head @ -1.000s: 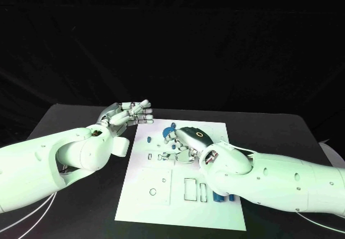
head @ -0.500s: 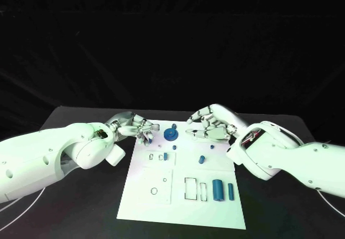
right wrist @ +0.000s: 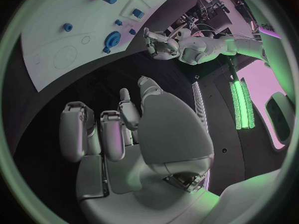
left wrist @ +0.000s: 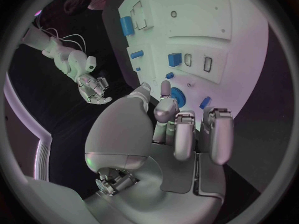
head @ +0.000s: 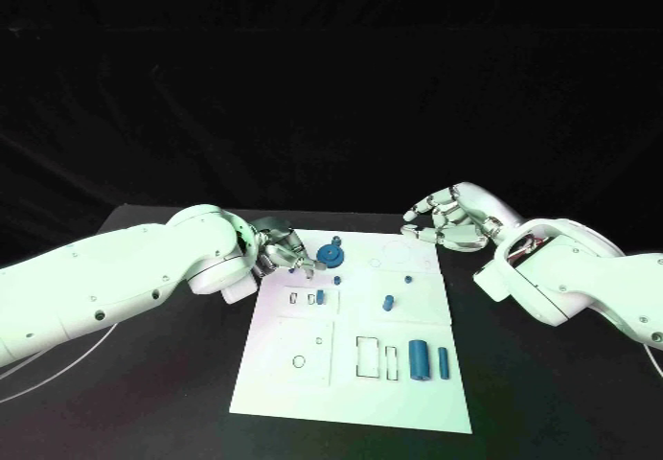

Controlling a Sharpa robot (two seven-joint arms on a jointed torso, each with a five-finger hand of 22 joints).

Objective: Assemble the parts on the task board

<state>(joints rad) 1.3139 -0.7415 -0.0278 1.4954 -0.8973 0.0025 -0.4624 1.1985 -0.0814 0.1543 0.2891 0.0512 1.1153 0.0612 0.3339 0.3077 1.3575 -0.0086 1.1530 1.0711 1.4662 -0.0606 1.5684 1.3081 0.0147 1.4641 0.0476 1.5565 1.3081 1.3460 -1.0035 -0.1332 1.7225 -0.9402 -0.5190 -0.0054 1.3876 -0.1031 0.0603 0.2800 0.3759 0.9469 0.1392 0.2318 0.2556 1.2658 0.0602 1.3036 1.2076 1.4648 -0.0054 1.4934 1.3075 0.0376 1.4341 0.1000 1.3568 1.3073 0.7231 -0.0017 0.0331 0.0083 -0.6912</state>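
Black tabletop carries the white board; the left hand curls empty near the blue wheel, likely ready to grasp, while the right hand hovers clear, also empty and curled.

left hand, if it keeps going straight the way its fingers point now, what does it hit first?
Probably the white task board, past the round blue gear-like part. In the left wrist view the left hand has its fingers aimed past that part at the board. Height above the board is unclear.
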